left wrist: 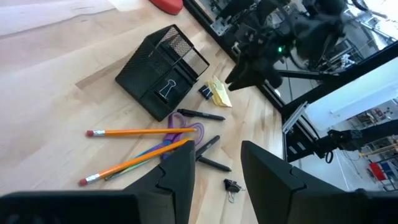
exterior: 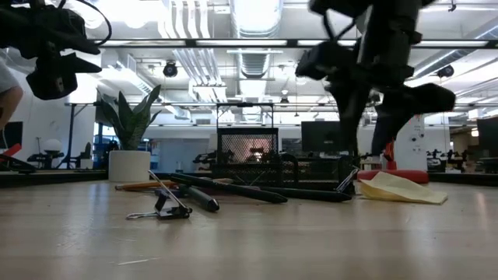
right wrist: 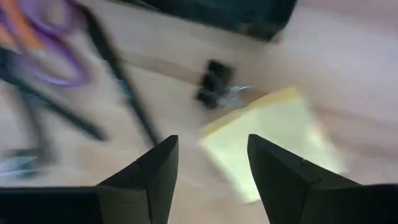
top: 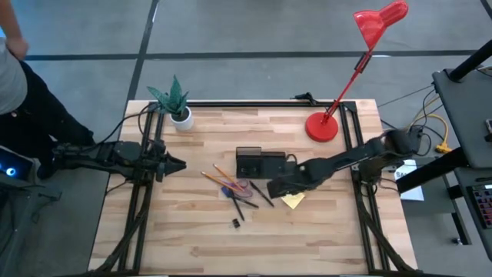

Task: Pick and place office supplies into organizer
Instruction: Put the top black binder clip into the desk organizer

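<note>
The yellow sticky-note pad [top: 293, 201] [right wrist: 273, 134] lies flat on the table in front of the black organizer [top: 257, 163] [left wrist: 163, 73]. A small black clip [right wrist: 214, 81] rests beside it. My right gripper [top: 278, 187] [right wrist: 208, 168] [exterior: 364, 159] is open and hovers over the pad's edge and this clip, touching nothing. Orange pencils [top: 221, 177] [left wrist: 134, 132], purple scissors [top: 235, 188] [left wrist: 183, 132] and dark pens [top: 261, 194] [left wrist: 202, 115] lie left of it. Another clip [top: 236, 223] [exterior: 167, 206] sits nearer the front. My left gripper [top: 178, 164] [left wrist: 214, 174] waits open at the table's left.
A red desk lamp [top: 323, 125] stands at the far right, its head reaching beyond the table. A white plant pot [top: 182, 119] [exterior: 128, 165] stands at the far left. Black frame rails [top: 142, 200] run along both sides. Bare wood [top: 307, 246] lies along the near edge.
</note>
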